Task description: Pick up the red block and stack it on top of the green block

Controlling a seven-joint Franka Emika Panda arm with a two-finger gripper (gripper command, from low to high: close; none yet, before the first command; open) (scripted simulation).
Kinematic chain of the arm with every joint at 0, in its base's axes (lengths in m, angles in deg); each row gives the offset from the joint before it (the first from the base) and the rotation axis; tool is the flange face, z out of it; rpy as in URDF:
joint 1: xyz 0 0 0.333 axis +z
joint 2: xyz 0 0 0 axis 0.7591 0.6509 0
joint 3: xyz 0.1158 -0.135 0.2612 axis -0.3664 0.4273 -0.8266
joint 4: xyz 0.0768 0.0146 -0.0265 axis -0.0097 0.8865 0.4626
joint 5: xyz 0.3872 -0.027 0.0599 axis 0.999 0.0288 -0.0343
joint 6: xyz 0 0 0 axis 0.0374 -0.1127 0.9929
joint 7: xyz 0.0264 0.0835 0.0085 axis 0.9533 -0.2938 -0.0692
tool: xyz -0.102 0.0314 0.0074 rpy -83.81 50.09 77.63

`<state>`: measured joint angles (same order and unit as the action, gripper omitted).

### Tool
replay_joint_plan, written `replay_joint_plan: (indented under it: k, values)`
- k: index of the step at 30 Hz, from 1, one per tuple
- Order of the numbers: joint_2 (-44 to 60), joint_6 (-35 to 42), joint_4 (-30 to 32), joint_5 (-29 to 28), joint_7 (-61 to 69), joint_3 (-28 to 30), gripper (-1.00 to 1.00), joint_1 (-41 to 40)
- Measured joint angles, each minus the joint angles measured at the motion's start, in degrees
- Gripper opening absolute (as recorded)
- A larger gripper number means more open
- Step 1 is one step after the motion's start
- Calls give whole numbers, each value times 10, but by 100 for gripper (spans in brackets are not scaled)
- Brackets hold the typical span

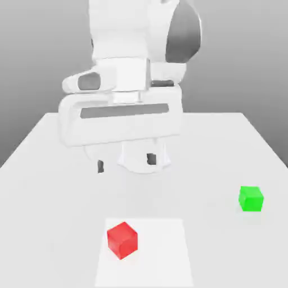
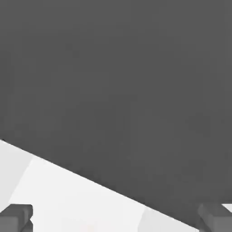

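Gripper [image 1: 126, 162] is hanging above the table [image 1: 216, 152] with its two fingers spread wide and nothing between them, so no grab has happened here; the red block [image 1: 122, 240] is sitting on the pale square patch [image 1: 160, 253] in the exterior view, towards that patch's left side, and it's turned so one corner edge faces the camera; the green block [image 1: 251, 199] is well apart from it, over on the exterior view's right, straight on the bare table.

As for handling, I'd guess the red one is light and stiff, basically a little solid cube that won't squash or bend; doesn't look fragile either, so a firm squeeze should be fine imo; the faces look plain and smooth, which makes me think it could be a bit slippery if the pads only catch an edge.

Best hold is probably two opposite upright faces, around mid height, pads flat against them; since the cube is angled, the wrist likely needs to turn to match, otherwise it'll grab corners and the thing will spin or squirt out; keeping the underside free matters too, because that's what has to land flat on the green top; I'd say we're at the very start, and next up is lining up over red, then going down.
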<state>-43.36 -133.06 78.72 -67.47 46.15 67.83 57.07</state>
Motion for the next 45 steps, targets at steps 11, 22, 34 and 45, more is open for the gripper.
replay_joint_plan:
  k: [11,22,34,45]
  values:
    - [228,-156,42,73,169,-43,0,-44]
    - [196,-128,47,46,150,-36,-100,-43]
    - [80,-42,76,3,-69,-106,-100,137]
    - [24,-10,99,18,-306,-235,-100,309]
